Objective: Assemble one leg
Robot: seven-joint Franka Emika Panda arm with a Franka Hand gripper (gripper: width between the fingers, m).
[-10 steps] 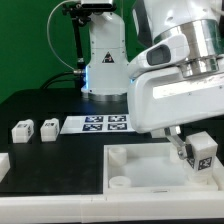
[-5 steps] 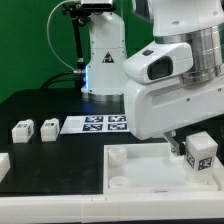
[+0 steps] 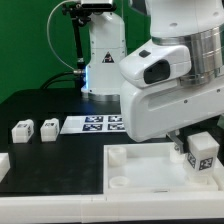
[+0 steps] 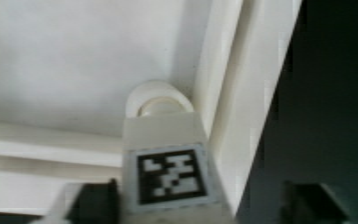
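Gripper: lower right of the exterior view, under the arm's bulky white wrist. The jaws are open around the leg, and the wrist view shows a dark finger on either side of it.
Leg: between the open jaws at the lower right of the exterior view, tag facing the camera, above the tray's corner on the exterior view's right.
Socket: a round corner socket in the tray. In the wrist view the leg's far end overlaps it, and I cannot tell whether the leg is seated.
Tray: large, white and flat, filling the lower centre and lower right of the exterior view.
Loose legs: two side by side at middle left of the exterior view, on the worktop, apart from the tray.
Marker board: flat at the centre of the exterior view, just beside the loose legs, in front of the arm base.
Worktop: black.
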